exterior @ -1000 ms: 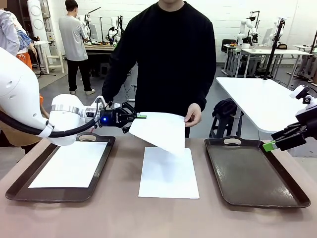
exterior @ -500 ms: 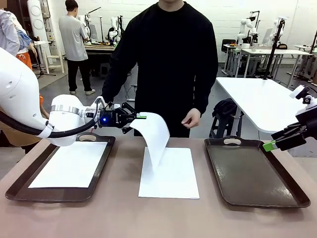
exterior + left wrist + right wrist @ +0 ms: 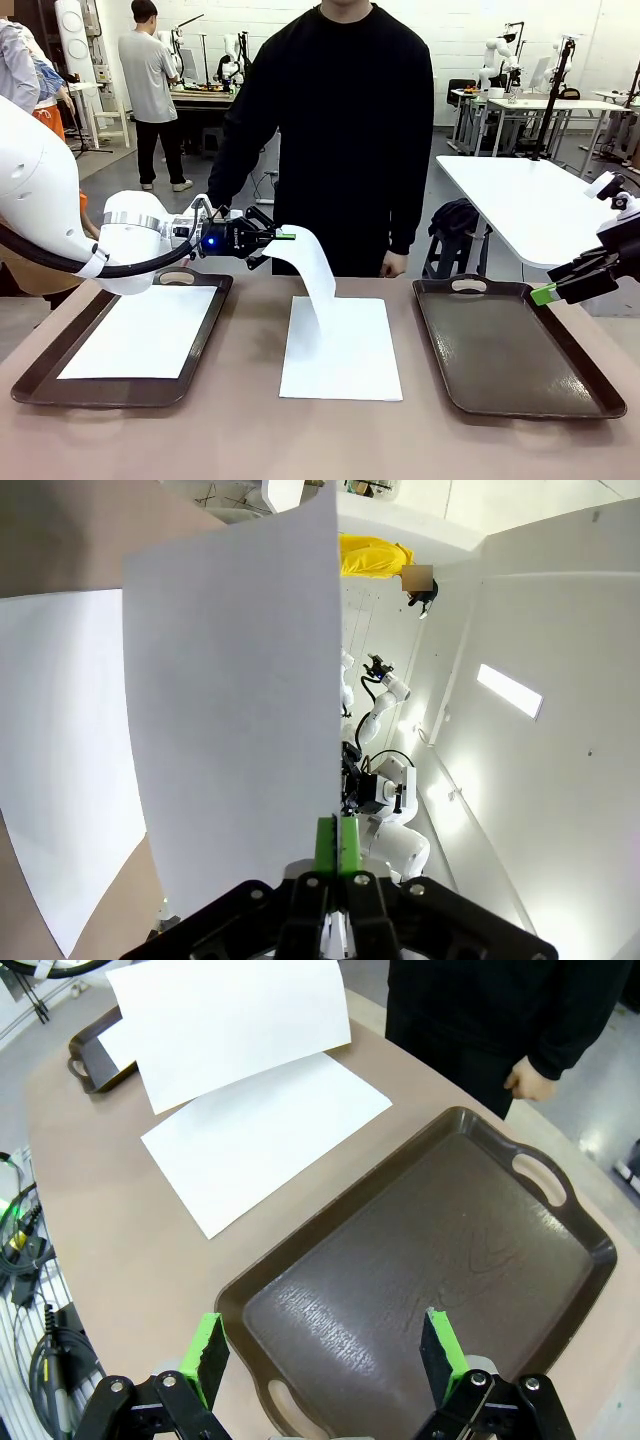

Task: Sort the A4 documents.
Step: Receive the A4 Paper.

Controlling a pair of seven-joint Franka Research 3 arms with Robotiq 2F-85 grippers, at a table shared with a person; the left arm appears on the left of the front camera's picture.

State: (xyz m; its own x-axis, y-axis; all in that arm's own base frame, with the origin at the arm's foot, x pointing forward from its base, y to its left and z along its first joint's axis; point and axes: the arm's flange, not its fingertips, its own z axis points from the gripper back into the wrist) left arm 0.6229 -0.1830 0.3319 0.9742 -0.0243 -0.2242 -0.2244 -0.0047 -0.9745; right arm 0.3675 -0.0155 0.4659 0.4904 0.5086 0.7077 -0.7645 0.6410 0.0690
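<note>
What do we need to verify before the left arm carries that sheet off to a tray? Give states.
1. Grip: left gripper is shut on one edge of the held sheet: ok.
2. Person's hand is off the held sheet, down by their side: ok.
3. Held sheet clear of the table sheet: its drooping end hangs low over it, and contact can't be judged: cannot tell.
4. Left tray has one flat sheet lying square inside: ok.
5. Right tray is bare: ok.
6. Right gripper is open over the right tray, well away from the left arm: ok.
</note>
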